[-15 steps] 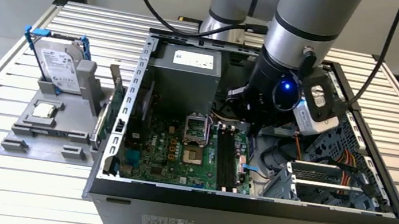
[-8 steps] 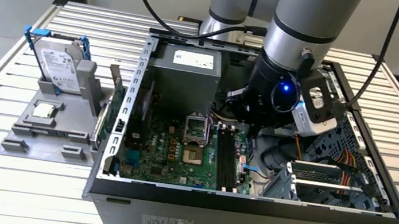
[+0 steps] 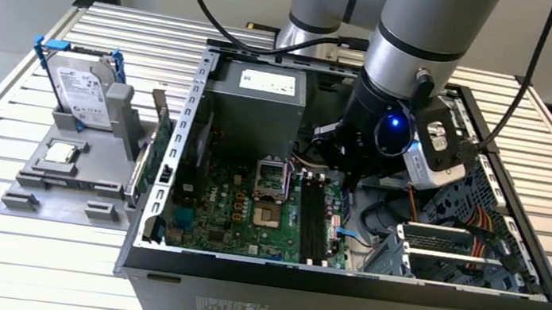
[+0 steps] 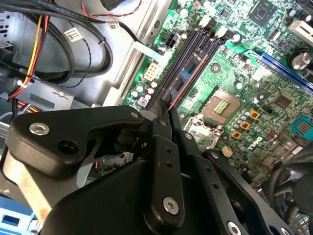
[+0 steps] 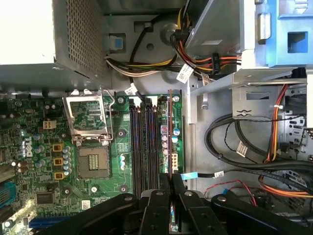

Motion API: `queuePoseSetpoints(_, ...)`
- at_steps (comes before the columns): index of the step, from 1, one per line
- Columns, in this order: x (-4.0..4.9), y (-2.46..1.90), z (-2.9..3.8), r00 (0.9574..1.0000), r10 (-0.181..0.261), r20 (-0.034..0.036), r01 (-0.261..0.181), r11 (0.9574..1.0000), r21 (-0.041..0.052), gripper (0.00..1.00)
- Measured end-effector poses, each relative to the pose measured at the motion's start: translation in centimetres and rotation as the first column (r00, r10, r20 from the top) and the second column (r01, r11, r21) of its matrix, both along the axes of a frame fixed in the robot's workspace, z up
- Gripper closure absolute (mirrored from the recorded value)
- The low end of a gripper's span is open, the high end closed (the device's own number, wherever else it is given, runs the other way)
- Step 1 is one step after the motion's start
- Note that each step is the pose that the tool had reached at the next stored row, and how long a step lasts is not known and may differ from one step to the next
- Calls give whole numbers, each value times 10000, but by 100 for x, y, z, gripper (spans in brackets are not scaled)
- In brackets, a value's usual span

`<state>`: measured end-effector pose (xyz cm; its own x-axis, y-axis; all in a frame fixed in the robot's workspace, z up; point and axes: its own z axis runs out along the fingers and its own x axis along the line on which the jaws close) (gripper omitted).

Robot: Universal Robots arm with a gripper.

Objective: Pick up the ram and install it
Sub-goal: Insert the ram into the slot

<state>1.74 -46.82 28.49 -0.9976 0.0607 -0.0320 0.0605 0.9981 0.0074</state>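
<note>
Your pincer (image 5: 171, 196) is clamped on the ram (image 5: 169, 132), edge-on over the slots (image 5: 144, 147) beside the CPU socket (image 5: 90, 137) inside the case (image 3: 345, 280). Judging by looks: light, stiff, thin, fragile board, so hold its long edges, not chips/contacts

The ram (image 5: 169, 132) is a long, thin, flat stick seen edge-on in the first wrist view and at a slant in the second. It stands on its edge over the memory slots (image 5: 146, 142) of the motherboard (image 5: 58, 161), in line with them, at the slot nearest the metal drive cage. Small chips and blue and orange parts show along its side. Its middle sits between the closed fingers (image 5: 164, 205) of the end effector (image 5: 171, 203), which grips it.
</note>
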Motion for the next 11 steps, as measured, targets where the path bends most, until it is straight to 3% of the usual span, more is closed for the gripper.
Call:
queuePoseSetpoints(7, 0, -2, -40, 10000, 0, 1, 0, 10000, 2, 100)
queuePoseSetpoints(11, -1, -4, -97, 10000, 0, 1, 0, 10000, 3, 100)
